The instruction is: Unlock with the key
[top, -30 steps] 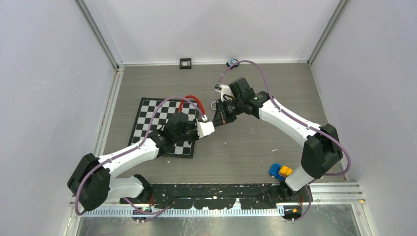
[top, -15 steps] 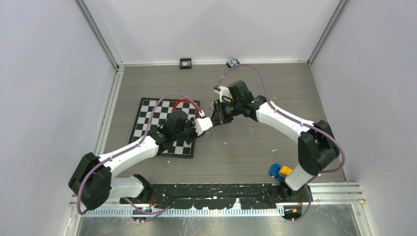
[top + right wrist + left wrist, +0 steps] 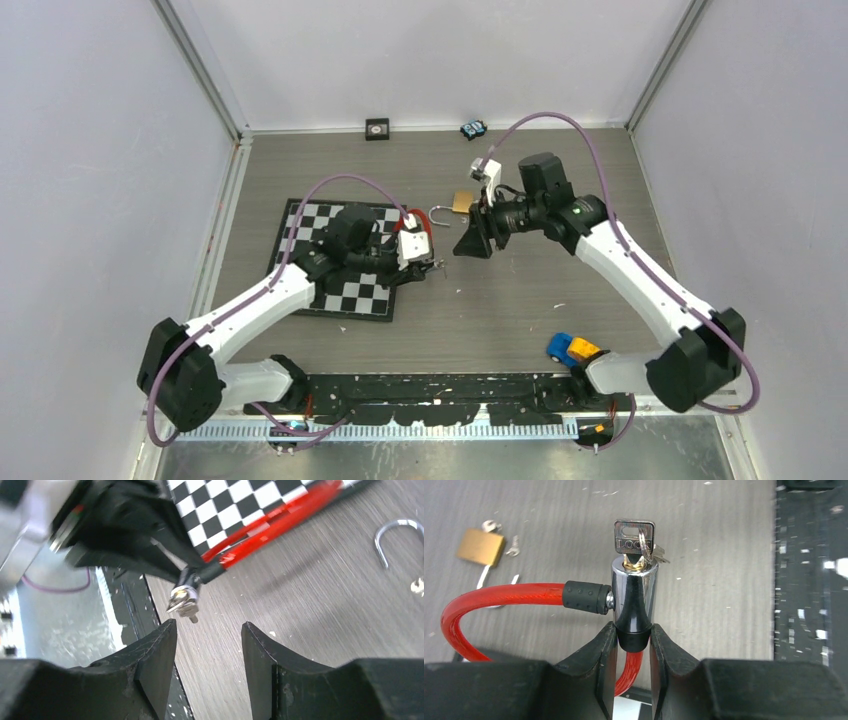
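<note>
My left gripper (image 3: 634, 640) is shut on the black lower end of a chrome lock cylinder (image 3: 635, 595). A red cable (image 3: 499, 595) loops out of the cylinder's side through a black collar. A silver key (image 3: 634, 537) stands in the cylinder's top, with a ring and a second key hanging from it. My right gripper (image 3: 209, 627) is open and empty, a short way from the key (image 3: 184, 602), which points at the gap between its fingers. From above, the left gripper (image 3: 425, 262) and right gripper (image 3: 468, 240) face each other over the table's middle.
A brass padlock (image 3: 462, 202) with an open shackle (image 3: 395, 530) lies on the table behind the grippers. The checkerboard (image 3: 300, 240) lies under the left arm. A blue and yellow toy (image 3: 570, 348) sits near the right arm's base. Two small objects (image 3: 377, 128) rest by the back wall.
My right gripper has opened, let go of the key and drawn back to the right. The left gripper, still gripping the lock, has shifted a little. The brass padlock has come into view.
</note>
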